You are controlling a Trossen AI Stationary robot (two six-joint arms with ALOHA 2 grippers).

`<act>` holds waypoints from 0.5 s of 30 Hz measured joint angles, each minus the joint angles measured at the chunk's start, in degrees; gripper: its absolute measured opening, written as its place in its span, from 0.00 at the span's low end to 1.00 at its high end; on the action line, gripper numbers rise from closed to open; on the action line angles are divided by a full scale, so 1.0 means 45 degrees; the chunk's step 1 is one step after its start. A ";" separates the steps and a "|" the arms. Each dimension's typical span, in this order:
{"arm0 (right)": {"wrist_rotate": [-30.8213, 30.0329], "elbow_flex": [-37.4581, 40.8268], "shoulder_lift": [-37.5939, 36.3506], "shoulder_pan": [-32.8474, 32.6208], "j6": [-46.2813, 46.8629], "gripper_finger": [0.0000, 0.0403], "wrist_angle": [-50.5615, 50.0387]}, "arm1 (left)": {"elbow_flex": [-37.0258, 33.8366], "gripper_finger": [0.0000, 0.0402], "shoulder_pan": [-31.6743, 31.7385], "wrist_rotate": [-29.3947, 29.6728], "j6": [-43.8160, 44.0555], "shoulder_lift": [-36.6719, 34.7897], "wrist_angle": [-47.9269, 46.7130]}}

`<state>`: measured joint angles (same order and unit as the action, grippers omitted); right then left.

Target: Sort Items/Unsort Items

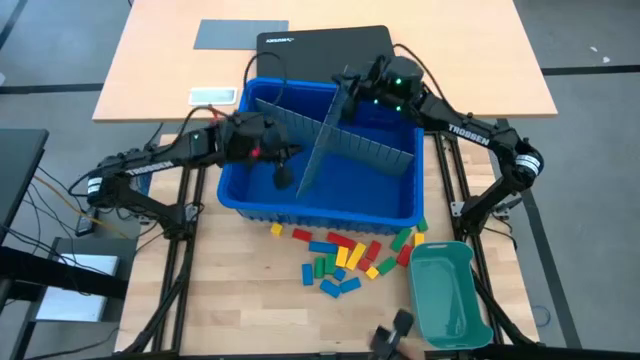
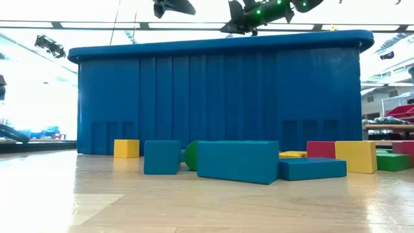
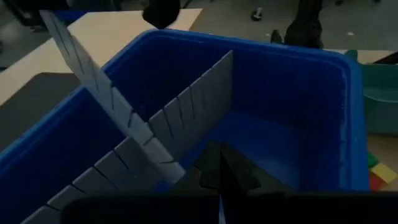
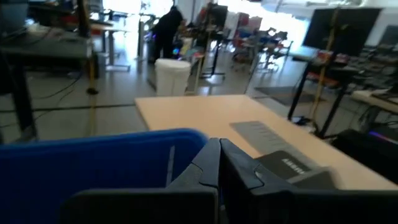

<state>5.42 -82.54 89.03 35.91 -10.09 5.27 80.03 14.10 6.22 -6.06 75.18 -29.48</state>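
Both grippers shut & empty over the blue bin (image 1: 232, 195); blocks (image 1: 345, 258) lie outside on the table, beyond bin's front wall from left gripper (image 1: 283, 176), nearer it than right gripper (image 1: 345, 88).

"TROSSEN" is printed in white along the right arm (image 1: 468, 131). White lettering is seen on the black case (image 1: 325, 42), but cannot be read.

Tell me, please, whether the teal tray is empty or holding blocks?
Empty: the teal tray shows only bare floor inside; the blocks lie beside it.
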 joint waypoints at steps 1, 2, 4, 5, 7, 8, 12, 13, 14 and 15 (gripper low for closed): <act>0.0018 0.0000 0.0000 0.0170 0.0020 0.00 0.0023 | 0.0000 0.00 0.0256 -0.0132 -0.0302 0.0000 -0.0004; 0.0097 0.0000 0.0000 0.0342 0.0106 0.00 0.0024 | 0.0005 0.00 0.0487 -0.0129 -0.0648 0.0000 -0.0013; 0.0139 -0.0013 0.0050 0.0640 0.0322 0.00 -0.0120 | 0.0005 0.00 0.0970 0.0055 -0.1345 0.0000 -0.0097; 0.0170 -0.0015 0.0143 0.0772 0.0431 0.00 -0.0161 | 0.0001 0.00 0.1245 0.0148 -0.1668 0.0000 -0.0094; 0.0201 -0.0021 0.0375 0.1054 0.0650 0.00 -0.0347 | 0.0010 0.00 0.1897 0.0149 -0.2229 0.0004 -0.0224; 0.0264 -0.0044 0.0516 0.1131 0.0696 0.00 -0.0345 | 0.0010 0.00 0.2251 -0.0009 -0.2552 0.0037 -0.0448; 0.0561 -0.0043 0.0793 0.1285 0.0985 0.00 -0.0680 | 0.0010 0.00 0.3819 -0.1684 -0.3557 0.0186 -0.1319; 0.0634 -0.0021 0.0810 0.1284 0.1005 0.00 -0.0795 | 0.0014 0.00 0.4204 -0.2077 -0.3575 0.0213 -0.1333; 0.0741 0.0000 0.0816 0.1249 0.1008 0.00 -0.0934 | 0.0015 0.00 0.4596 -0.2382 -0.3609 0.0232 -0.1477; 0.0795 0.0015 0.0822 0.1207 0.0989 0.00 -0.0950 | 0.0011 0.00 0.4921 -0.2545 -0.3691 0.0252 -0.1644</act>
<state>8.99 -82.48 92.73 41.34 -5.64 1.00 80.08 36.25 -5.23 -22.67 76.31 -36.88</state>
